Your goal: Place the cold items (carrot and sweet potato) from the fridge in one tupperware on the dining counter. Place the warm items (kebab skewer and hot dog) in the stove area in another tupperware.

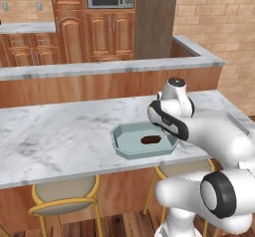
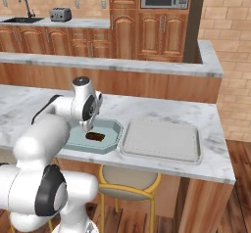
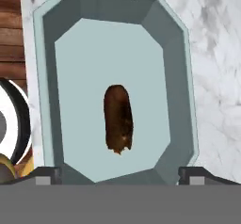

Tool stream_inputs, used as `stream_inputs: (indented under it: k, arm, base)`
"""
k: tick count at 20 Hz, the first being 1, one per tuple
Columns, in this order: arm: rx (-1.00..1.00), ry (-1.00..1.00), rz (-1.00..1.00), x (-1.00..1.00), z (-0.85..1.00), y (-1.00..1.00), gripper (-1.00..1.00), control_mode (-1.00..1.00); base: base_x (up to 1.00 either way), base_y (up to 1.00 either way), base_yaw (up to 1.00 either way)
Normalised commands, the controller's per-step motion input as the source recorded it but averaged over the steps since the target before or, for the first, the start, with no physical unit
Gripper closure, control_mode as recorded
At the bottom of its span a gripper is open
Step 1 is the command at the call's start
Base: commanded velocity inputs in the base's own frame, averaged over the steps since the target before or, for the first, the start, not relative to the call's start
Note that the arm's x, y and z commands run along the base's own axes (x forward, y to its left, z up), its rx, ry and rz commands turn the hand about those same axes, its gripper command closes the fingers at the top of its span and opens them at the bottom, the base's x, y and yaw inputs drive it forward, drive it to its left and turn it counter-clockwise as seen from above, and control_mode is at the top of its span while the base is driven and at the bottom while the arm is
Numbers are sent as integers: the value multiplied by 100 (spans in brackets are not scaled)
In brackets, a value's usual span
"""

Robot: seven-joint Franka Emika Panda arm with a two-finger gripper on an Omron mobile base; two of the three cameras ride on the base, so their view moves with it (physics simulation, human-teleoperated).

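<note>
Look at the hand view first: you are looking straight down into a pale blue-green tupperware (image 3: 181, 100) with eight angled walls. A dark brown, oblong sweet potato (image 3: 118, 118) lies on its floor, slightly below the centre of the frame, with its long axis running top to bottom. It is clear of every wall.

The gripper (image 3: 120, 173) is released. Its two dark fingertips (image 3: 44, 175) sit at the lower left and lower right of the frame, spread about as wide as the container, and nothing is between them. The sweet potato lies apart from both tips.

In the left base view, you find the same tupperware (image 1: 121, 142) at the centre of the frame, on the white marble dining counter (image 1: 55, 136) near its front edge. The sweet potato (image 1: 151, 140) shows as a dark patch right of the container's middle. The white arm (image 1: 172, 112) stands over the container's right end and hides part of the rim.

In the right base view, the tupperware (image 2: 112, 131) sits left of centre, with the sweet potato (image 2: 95, 136) inside, just below the arm's wrist. A second, larger grey tupperware (image 2: 162, 140) rests just beside it on the right, close to touching; you cannot tell whether the rims meet.
</note>
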Motion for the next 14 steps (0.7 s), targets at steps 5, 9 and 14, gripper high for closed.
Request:
stream_inputs:
  k: [5, 9, 14]
  arm:
    - [20, -4, -32, -64, 70, 1, -100, -100]
    - [10, -5, -40, -59, 51, 4, -100, -100]
    - [4, -8, -37, -56, 31, 3, -100, -100]
  base:
    - [0, 0, 0]
    - [0, 0, 0]
    - [0, 0, 0]
